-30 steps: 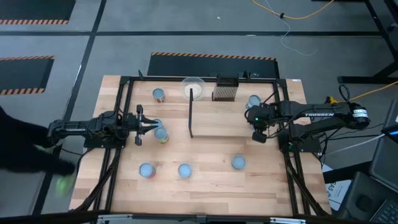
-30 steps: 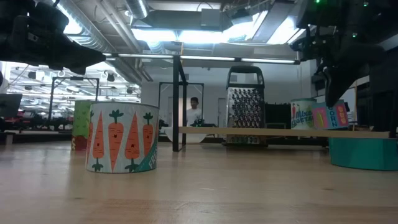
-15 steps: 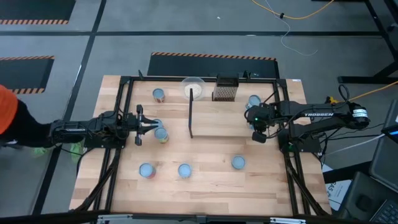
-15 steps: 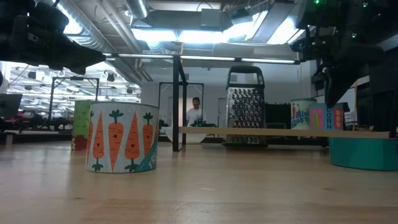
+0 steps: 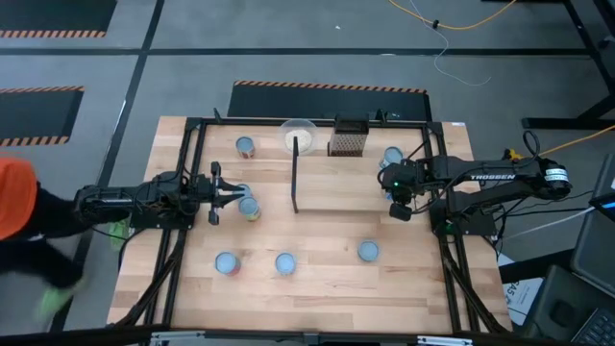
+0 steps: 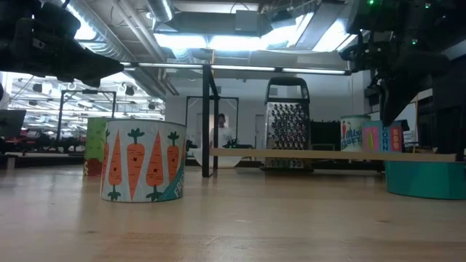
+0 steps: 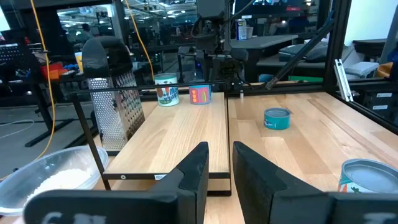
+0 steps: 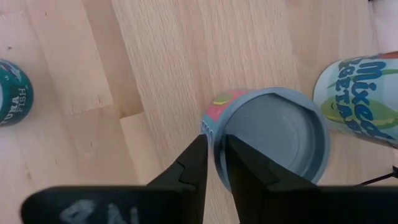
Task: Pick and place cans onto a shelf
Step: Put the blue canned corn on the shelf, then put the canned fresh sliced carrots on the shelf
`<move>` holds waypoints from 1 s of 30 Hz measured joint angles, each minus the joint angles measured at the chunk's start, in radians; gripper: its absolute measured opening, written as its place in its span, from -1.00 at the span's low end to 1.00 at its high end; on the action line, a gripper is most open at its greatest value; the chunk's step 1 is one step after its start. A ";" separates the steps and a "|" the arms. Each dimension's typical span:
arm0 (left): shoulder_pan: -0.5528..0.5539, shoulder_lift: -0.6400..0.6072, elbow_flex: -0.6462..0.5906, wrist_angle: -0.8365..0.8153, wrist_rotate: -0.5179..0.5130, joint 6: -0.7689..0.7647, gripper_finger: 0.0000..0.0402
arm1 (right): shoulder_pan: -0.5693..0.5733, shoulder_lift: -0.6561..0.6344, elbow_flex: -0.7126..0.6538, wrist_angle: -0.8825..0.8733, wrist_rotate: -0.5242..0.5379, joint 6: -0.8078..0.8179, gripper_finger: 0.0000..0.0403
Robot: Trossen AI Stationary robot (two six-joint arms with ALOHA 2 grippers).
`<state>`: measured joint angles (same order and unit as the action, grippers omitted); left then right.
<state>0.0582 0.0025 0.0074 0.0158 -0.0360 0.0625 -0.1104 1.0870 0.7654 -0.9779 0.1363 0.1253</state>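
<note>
My right gripper point(image 8: 216, 163) hangs over the right end of the shelf point(image 5: 336, 183), pointing straight down at a pink-labelled can point(image 8: 273, 137). Its jaws are a little apart, one outside and one inside the can's rim. I cannot tell whether they touch the rim. The pink can stands upright on the shelf, just beside a second can labelled mixed vegetables point(image 8: 354, 93), which is also on the board at that end.

My left gripper point(image 5: 231, 195) is on the left side of the worktop point(image 5: 317, 298), level with the shelf's black bar and aimed at it. Its jaws are apart with nothing between them. Two cans sit together just to the right of it, off the shelf.

The other cans are on the bare worktop. One point(image 5: 245, 146) is at the far left. Three are in a row along the near side: two point(image 5: 226, 262) point(image 5: 284, 262) on the left and a teal tuna can point(image 5: 368, 251) to the right.

A bowl point(image 5: 299, 133) and a grater point(image 5: 349, 142) stand at the far edge. A person in orange point(image 5: 14, 207) is on the floor, left of the worktop.
</note>
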 joint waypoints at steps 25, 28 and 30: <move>0.000 0.000 0.000 0.064 -0.006 -0.005 -0.67 | 0.166 -0.160 0.130 0.000 -0.058 0.082 -0.69; 0.000 0.000 0.000 0.115 0.002 -0.009 -0.67 | 0.218 -0.190 0.130 0.001 -0.043 0.127 -0.69; 0.000 0.000 0.000 0.158 0.002 -0.009 -0.67 | 0.247 -0.198 0.130 0.009 -0.040 0.146 -0.69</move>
<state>0.0582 0.0025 0.0071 0.1735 -0.0341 0.0535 0.1364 0.8890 0.8959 -0.9685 0.0959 0.2711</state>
